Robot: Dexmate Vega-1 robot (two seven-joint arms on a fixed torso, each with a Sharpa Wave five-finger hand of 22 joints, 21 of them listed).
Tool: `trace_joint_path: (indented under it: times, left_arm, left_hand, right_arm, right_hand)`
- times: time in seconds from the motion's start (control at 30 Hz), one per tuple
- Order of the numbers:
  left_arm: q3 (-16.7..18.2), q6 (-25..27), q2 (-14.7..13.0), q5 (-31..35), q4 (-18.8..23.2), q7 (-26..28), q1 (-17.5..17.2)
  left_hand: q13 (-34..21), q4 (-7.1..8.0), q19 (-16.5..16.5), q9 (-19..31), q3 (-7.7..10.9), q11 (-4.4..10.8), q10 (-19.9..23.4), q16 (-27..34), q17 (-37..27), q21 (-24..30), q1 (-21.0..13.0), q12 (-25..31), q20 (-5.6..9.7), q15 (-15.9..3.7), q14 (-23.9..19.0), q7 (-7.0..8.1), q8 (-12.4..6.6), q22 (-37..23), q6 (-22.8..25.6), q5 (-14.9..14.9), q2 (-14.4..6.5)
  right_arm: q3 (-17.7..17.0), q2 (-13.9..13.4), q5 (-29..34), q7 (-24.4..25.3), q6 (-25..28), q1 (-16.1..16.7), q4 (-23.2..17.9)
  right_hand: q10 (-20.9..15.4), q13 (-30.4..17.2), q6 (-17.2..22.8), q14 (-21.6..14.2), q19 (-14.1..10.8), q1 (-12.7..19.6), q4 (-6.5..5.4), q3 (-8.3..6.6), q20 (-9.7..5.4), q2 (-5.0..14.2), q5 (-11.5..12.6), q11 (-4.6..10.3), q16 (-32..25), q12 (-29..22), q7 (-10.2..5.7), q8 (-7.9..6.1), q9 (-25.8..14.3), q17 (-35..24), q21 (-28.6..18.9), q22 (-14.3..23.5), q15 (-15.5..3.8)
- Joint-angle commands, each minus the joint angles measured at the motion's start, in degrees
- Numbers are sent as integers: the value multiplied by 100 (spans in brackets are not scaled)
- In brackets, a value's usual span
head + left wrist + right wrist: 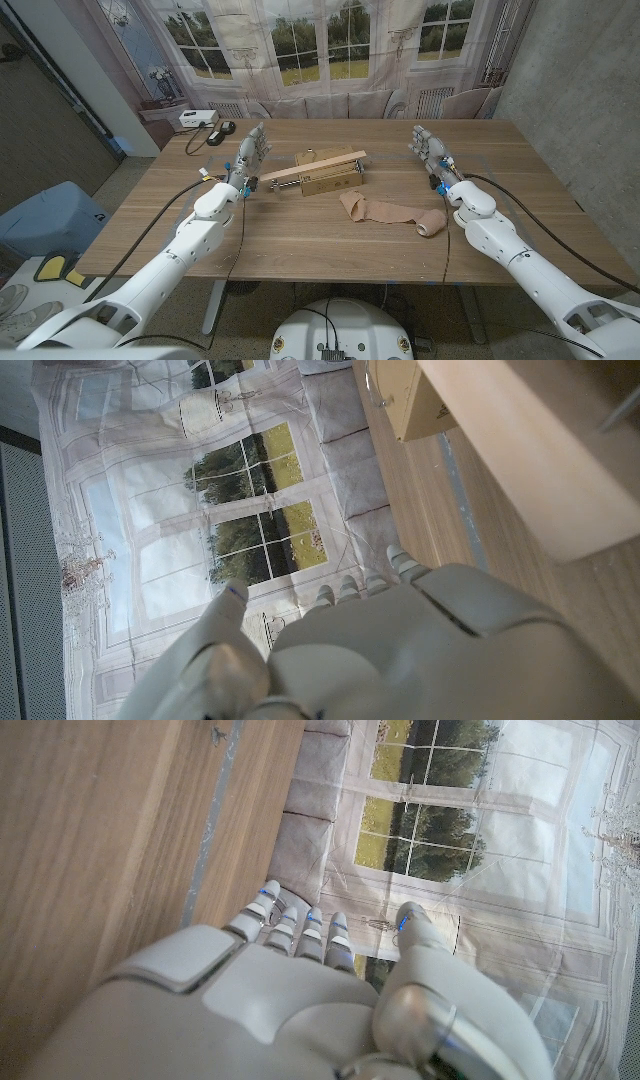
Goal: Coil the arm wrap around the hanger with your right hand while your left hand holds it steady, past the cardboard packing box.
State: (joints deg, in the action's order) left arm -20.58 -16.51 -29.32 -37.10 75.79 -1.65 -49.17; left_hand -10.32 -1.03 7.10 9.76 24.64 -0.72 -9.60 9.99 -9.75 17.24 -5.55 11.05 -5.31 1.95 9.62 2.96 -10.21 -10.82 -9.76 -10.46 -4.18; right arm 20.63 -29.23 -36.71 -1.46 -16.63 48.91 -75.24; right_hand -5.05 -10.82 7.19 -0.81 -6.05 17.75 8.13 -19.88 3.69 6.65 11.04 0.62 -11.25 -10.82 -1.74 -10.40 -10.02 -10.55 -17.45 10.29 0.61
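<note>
A wooden hanger (312,166) lies across the top of a small cardboard box (330,172) in the middle of the table. A tan arm wrap (390,211) lies partly unrolled in front of the box, its rolled end (431,223) toward the right. My left hand (249,158) is raised open just left of the hanger's end, holding nothing. My right hand (430,150) is raised open to the right of the box, behind the wrap's roll. In the left wrist view the hanger (520,450) and the box (405,395) lie beyond my left hand (400,650).
A white device (198,118) and a black cable (215,132) sit at the table's far left corner. A curtain printed with windows (330,40) hangs behind the table. A blue bin stands on the floor to the left.
</note>
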Motion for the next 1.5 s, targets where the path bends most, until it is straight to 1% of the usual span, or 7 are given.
trace_joint_path:
  times: [0.03, 0.43, 0.57, 0.8, 1.03, 1.37, 1.5]
  left_arm:
    - [129, 104, 16, 211, 191, 13, -139]
    - [208, 217, 79, 301, 195, -19, -145]
    - [238, 295, 90, 254, 183, -96, -119]
    - [179, 629, -113, 474, 446, -42, -70]
    - [27, 1075, -367, 780, 795, 3, 54]
    - [-158, 1798, -751, 1212, 1405, 189, 135]
    - [-191, 2106, -915, 1342, 1668, 272, 115]
  left_hand:
    - [-10, -3, 42, 11, 30, 13, -292, 41, -15, 23, -56, 39, 13, 4, 331, 8, -20, -26, -310, -32, -6]
    - [-10, -37, 17, 13, 19, -38, -204, 62, -12, 12, -76, 70, -2, 29, 262, 40, -45, -25, -232, -36, 19]
    - [-14, -85, -35, 18, 6, -118, -93, 82, -12, 12, -106, 103, -134, 90, 168, 52, -58, -24, -168, -35, 57]
    - [-24, -197, -90, 26, -10, -193, 104, 115, -16, 8, -191, 162, -229, 191, 3, 64, -67, -28, -123, -31, 151]
    - [-40, -342, -127, 36, -15, -301, 178, 120, -27, -4, -317, 167, -435, 366, -116, -10, -81, -41, -74, -31, 239]
    - [-52, -450, -77, 46, -2, -310, 166, 120, -37, -37, -433, 155, -482, 416, -159, -132, -84, -49, -91, -37, 283]
    - [-69, -559, -73, 56, 33, -331, 226, 152, -49, -49, -575, 177, -527, 462, -279, -196, -108, -58, -63, -45, 292]
  right_arm:
    - [-337, 140, 161, -32, 70, 324, -242]
    - [-426, 252, 310, -96, 116, 373, -261]
    - [-399, 316, 385, -134, 67, 324, -187]
    - [-359, 388, 522, -173, -31, 273, -69]
    - [-338, 481, 545, -311, -173, 228, 123]
    - [-351, 567, 529, -521, -361, 183, 353]
    - [-361, 578, 521, -586, -402, 172, 395]
  right_hand:
    - [-38, -23, 34, -52, -44, 48, 2, -36, 16, 9, 40, -8, -30, -33, 10, -24, -24, -22, -23, 9, -7]
    - [-44, -23, 37, -53, -46, 50, 3, -33, 13, 10, 40, 0, -30, -36, 10, -27, -24, -22, -5, 10, -4]
    - [-46, -23, 38, -54, -48, 51, 3, -32, 18, 12, 40, -1, -31, -36, 12, -27, -24, -22, -1, 10, 1]
    - [-53, -23, 37, -51, -44, 52, 3, -31, 23, 14, 40, 1, -30, -39, 7, -28, -24, -22, 10, 11, -1]
    - [-64, -23, 39, -50, -50, 54, 4, -31, 26, 15, 41, 0, -29, -42, 11, -29, -24, -22, 17, 11, 21]
    - [-64, -23, 44, -43, -53, 56, 5, -29, 36, 16, 41, 2, -26, -41, 12, -31, -24, -21, 32, 11, 36]
    - [-71, -23, 43, -45, -59, 56, 5, -28, 39, 15, 41, 0, -27, -43, 20, -30, -24, -21, 35, 12, 38]
